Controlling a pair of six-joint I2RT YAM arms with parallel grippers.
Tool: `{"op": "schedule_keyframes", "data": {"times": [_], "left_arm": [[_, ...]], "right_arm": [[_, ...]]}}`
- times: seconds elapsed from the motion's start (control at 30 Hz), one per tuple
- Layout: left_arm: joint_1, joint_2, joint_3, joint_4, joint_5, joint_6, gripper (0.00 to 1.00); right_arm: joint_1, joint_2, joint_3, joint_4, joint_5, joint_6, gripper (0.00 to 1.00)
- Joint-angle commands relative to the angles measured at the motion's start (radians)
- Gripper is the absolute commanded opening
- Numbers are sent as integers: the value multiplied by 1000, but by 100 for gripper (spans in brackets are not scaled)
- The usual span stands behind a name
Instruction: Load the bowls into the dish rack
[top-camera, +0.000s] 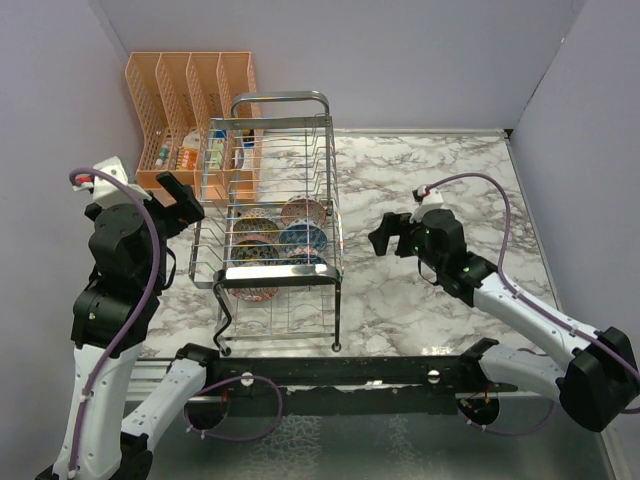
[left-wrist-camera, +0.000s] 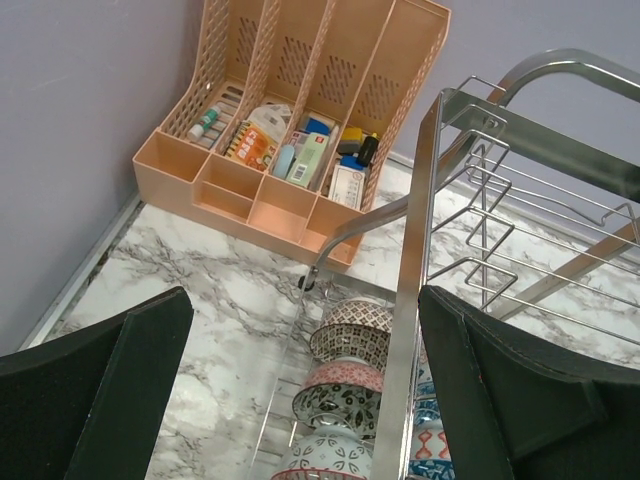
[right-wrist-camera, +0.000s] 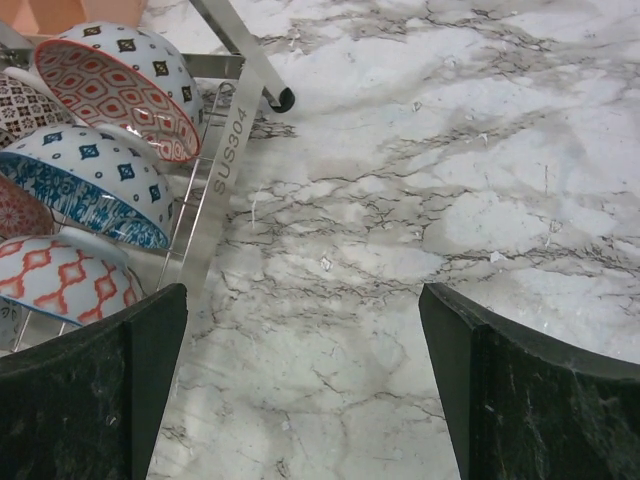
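The bowls (top-camera: 302, 238) stand on edge in 2 rows in the lower tier of the rack (top-camera: 280, 98). The rack sits on the left half of the desk (top-camera: 430, 180), just in front of the orange organizer (top-camera: 190, 100) at the far left corner. The right gripper (top-camera: 385, 235) hangs over bare marble just right of the rack, jaws wide apart and empty. The left gripper (top-camera: 183, 203) is beside the rack's left side, also spread wide and empty.

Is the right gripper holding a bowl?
No, the right gripper stands open and empty over the marble tabletop; the bowls sit in the dish rack.
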Motion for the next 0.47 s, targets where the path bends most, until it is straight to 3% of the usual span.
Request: {"op": "schedule_keyframes", "data": {"times": [0.0, 0.43], "left_arm": [[-3, -16, 24, 3, -49, -32, 99], [-9, 23, 75, -23, -12, -75, 99]], "right_arm": [[-43, -20, 19, -34, -73, 40, 100], [-71, -30, 8, -38, -109, 45, 100]]}}
